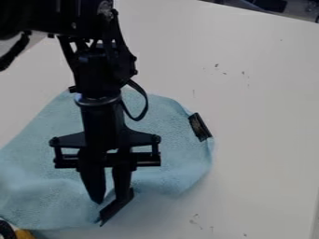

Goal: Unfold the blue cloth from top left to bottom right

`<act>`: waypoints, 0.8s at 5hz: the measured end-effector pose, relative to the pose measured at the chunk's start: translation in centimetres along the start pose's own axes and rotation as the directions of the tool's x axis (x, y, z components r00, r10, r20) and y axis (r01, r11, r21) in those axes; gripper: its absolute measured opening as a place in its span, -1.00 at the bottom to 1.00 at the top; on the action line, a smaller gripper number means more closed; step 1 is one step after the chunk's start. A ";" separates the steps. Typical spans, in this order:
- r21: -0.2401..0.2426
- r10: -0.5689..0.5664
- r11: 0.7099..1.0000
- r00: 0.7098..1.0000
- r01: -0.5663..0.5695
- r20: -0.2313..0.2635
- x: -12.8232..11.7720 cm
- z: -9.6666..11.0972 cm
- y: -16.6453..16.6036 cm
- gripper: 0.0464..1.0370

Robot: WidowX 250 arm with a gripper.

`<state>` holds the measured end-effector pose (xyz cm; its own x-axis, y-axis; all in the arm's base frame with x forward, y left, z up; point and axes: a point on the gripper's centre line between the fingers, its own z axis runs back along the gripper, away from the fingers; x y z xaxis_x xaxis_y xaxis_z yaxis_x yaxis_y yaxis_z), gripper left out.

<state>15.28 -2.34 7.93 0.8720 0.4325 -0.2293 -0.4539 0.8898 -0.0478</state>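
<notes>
The black gripper (110, 198) hangs down over the lower middle part of the blue cloth (163, 154), its two fingers apart with light blue showing between them. A dark flat strip (116, 207) lies at a slant by the right fingertip, along the cloth's lower edge; whether it is joined to the cloth I cannot tell. The cloth lies spread with soft wrinkles, most rumpled at the lower left. Its middle is partly hidden behind the gripper and arm.
A black clip-like piece (199, 127) sits at the cloth's right edge. At the bottom left corner is a black and orange object (22, 234). The white table (261, 116) extends to the right, its far edge running across the top right.
</notes>
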 end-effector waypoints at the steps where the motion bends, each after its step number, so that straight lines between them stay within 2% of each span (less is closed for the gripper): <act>1: -0.003 0.014 1.000 1.000 -0.014 -0.008 -0.1 0.0 -0.1 0.53; 2: 0.002 0.024 1.000 1.000 -0.024 -0.019 -0.3 0.0 0.0 0.94; 3: 0.028 0.012 1.000 1.000 -0.012 -0.003 -0.1 0.5 0.2 0.94; 4: 0.143 -0.106 0.985 0.991 0.094 0.077 0.9 1.4 0.1 0.93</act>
<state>16.21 -1.64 9.06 0.9266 0.3458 -0.1477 -0.3389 0.9382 0.0700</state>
